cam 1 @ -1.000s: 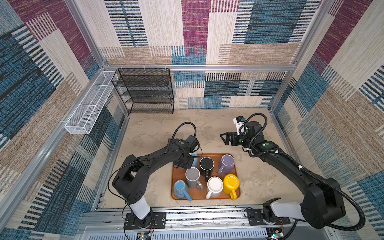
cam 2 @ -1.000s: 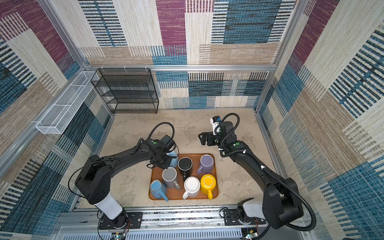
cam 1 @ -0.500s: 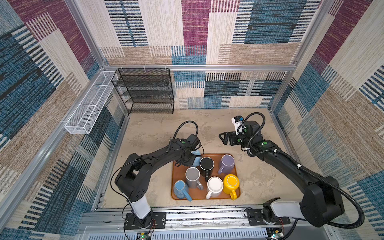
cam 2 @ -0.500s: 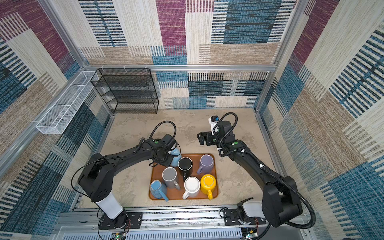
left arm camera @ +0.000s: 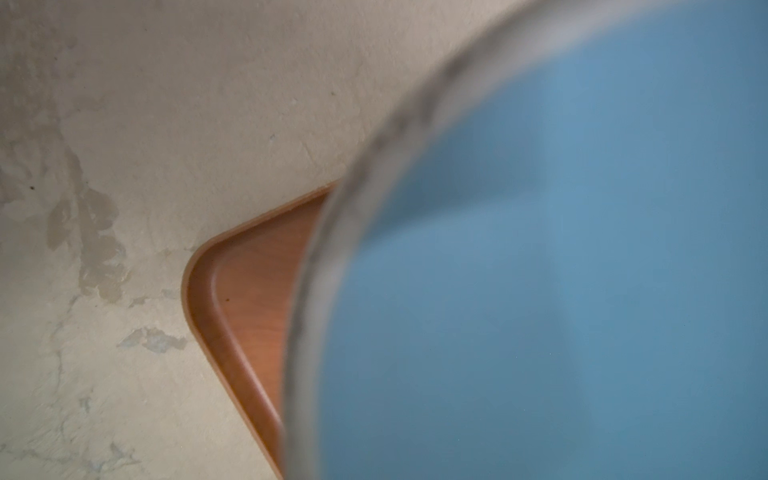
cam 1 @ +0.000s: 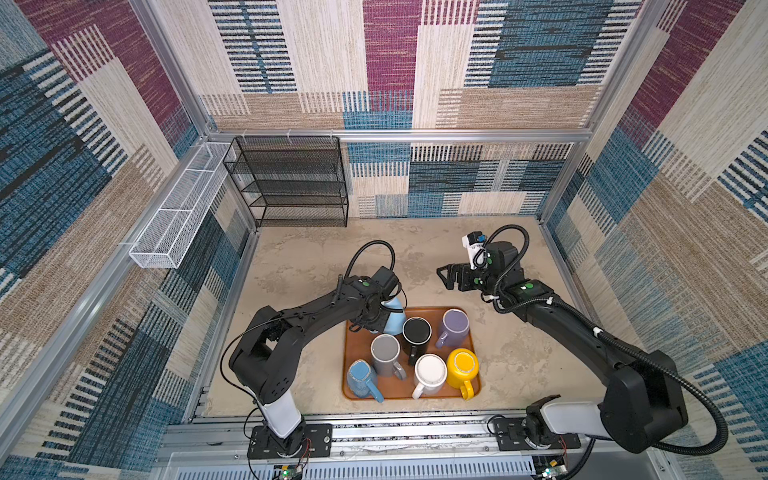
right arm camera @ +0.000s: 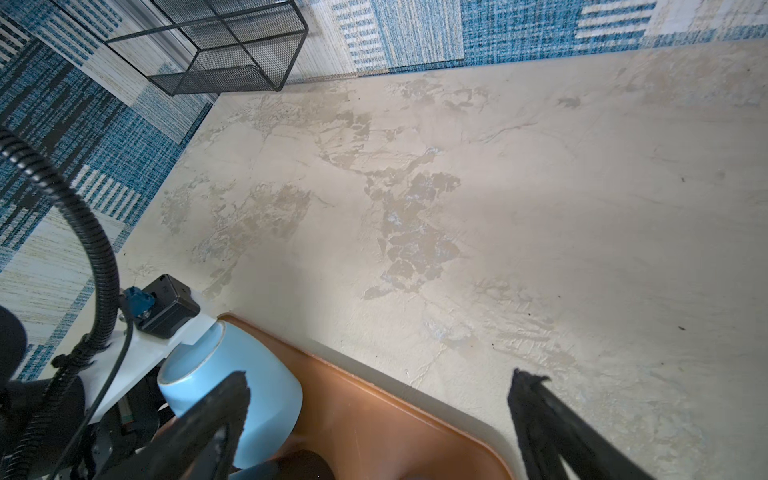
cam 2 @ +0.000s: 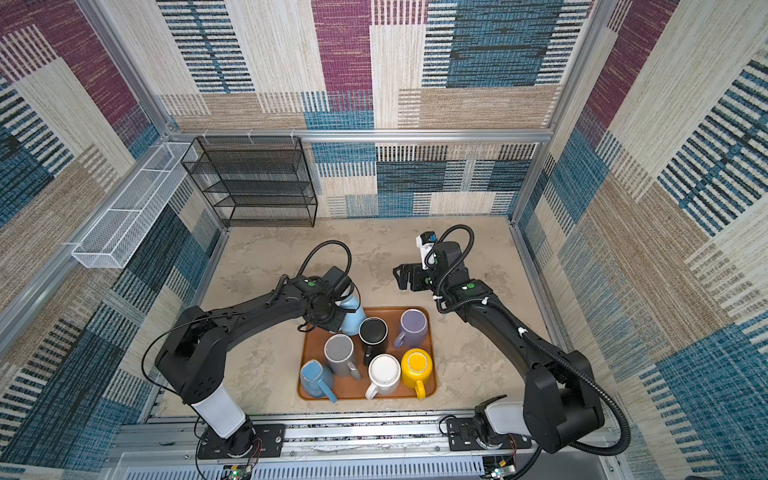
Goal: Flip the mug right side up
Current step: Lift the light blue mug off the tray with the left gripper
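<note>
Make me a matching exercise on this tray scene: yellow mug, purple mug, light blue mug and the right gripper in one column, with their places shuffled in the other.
Column one:
1. yellow mug
2. purple mug
3. light blue mug
4. right gripper

Column two:
A. far left corner of the tray
B. open, above the table beyond the tray
C. near right corner of the tray, on the robot's side
D. far right corner of the tray

Pairs: 1-C; 2-D; 3-A; 4-B
</note>
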Robot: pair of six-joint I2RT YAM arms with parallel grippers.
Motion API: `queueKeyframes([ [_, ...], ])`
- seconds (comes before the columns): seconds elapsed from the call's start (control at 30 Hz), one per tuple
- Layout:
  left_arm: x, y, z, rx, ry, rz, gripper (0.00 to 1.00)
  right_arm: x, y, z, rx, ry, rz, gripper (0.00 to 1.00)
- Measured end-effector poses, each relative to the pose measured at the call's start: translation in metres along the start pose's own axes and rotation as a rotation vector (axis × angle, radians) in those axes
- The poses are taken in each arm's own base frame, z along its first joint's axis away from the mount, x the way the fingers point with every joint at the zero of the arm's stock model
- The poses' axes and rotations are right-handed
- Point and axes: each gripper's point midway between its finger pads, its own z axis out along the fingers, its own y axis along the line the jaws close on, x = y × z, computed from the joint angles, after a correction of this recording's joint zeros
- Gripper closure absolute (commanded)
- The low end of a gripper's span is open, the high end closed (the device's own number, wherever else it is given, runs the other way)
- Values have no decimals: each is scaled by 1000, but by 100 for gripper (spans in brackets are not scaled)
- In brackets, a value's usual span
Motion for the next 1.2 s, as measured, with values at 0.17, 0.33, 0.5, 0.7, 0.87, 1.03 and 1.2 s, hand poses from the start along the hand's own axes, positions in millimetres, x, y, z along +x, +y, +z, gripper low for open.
queueKeyframes([
  [0.17,3,7,-2,-35,10,-6,100,2,-1,2,1,7,1,0],
  [0.33,3,16,-4,-66,14,-39,100,2,-1,2,1,8,1,0],
  [0.5,-6,24,-9,-68,-4,-80,100,4,-1,3,1,11,1,0],
  [0.7,-24,27,-21,-28,-47,-128,100,7,-1,4,1,16,2,0],
  [0.87,-39,26,-37,31,-97,-162,100,5,2,4,-19,-1,20,0],
  [1.03,-62,22,-60,114,-179,-208,100,-1,13,2,-75,-34,38,1],
  [1.2,-88,14,-84,215,-278,-235,100,-11,27,-2,-144,-76,43,1],
])
